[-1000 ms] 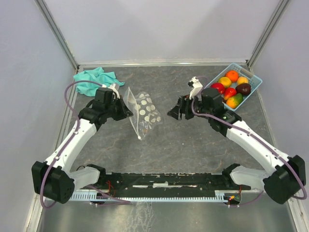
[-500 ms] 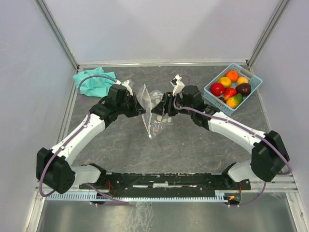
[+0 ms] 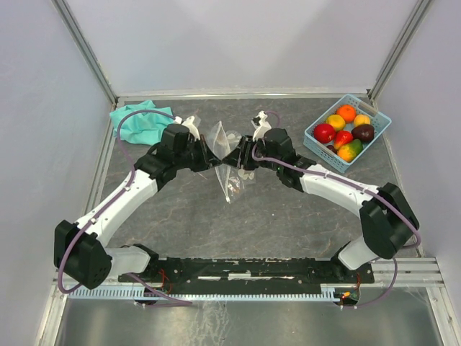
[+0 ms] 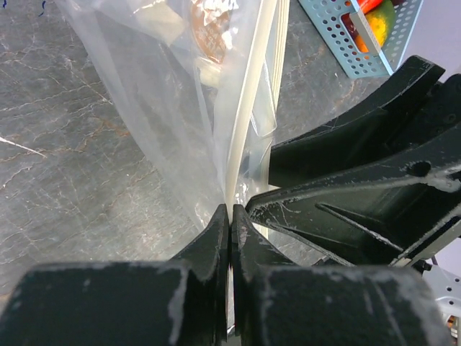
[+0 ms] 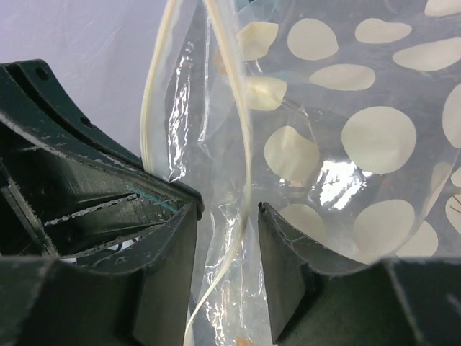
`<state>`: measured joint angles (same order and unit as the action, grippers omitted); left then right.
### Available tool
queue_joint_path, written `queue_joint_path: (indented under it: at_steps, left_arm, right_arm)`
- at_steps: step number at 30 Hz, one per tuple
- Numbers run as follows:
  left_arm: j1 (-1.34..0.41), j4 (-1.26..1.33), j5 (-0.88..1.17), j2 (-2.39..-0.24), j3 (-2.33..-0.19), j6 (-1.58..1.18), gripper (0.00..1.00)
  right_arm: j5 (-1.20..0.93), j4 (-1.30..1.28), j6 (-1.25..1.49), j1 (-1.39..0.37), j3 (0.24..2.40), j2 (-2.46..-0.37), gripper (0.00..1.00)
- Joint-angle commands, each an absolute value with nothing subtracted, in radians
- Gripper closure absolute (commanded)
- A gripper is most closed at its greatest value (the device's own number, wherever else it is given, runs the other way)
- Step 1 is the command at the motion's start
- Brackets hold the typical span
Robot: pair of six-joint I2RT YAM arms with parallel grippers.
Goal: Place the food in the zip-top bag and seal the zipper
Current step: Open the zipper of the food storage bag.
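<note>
Black fingers meet clear film over the middle of the worktop [image 3: 288, 216]. The left fingers [image 4: 222, 229] are clamped flat on the mouth edge of the zip-top bag [image 3: 229, 173], holding it upright. The right fingers [image 3: 240, 156] stand apart, straddling the bag's edge without yet pinching it. The zipper [image 4: 248, 108], a pale strip, runs up from the left hold.

The step in hand appears to be taking a second hold so the mouth can be pulled open. Done well, the right fingers would close on one layer only, the lip facing them, then draw away gently. Catching both layers would keep the mouth shut, and a hard tug could slip the thin film out of the left grip.

Farther back, the food [image 3: 343, 133] sits in a light-blue basket [image 3: 374, 108] at the right rear, well apart from the bag. The count is one bag, one basket, one teal cloth [image 3: 140, 122] at the left rear, and two arms. There are seven toy fruits by best reading: two red, three orange or yellow, one maroon, and one green-and-yellow piece that may be two.
</note>
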<state>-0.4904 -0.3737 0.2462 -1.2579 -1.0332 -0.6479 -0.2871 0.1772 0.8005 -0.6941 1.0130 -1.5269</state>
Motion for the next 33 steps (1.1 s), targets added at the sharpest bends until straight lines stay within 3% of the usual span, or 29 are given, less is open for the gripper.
queue_joint_path:
  at_steps: [1,5,9,16,24,33]
  left_arm:
    - [-0.496,-0.304,0.273,-1.241,-1.038,-0.687,0.97]
    - [-0.496,-0.324,0.253,-1.239,-1.037,-0.682,0.97]
    - [-0.496,-0.481,0.106,-1.242,-1.110,-0.620,0.97]
    - [-0.497,-0.687,-0.064,-1.257,-1.233,-0.546,0.97]
    - [-0.496,-0.808,-0.218,-1.298,-1.299,-0.505,0.97]
    - [-0.514,-0.725,-0.129,-1.320,-1.318,-0.534,0.97]
  right_arm:
    - [-0.298,0.279,0.828,-0.703,1.039,-1.551,0.56]
    - [-0.296,0.262,0.812,-0.702,1.048,-1.545,0.79]
    - [-0.245,0.057,0.692,-0.702,1.122,-1.499,0.98]
    - [-0.152,-0.325,0.521,-0.703,1.300,-1.480,0.98]
    - [-0.068,-0.574,0.450,-0.725,1.450,-1.487,0.98]
    - [-0.054,-0.702,0.493,-0.807,1.675,-1.621,0.98]
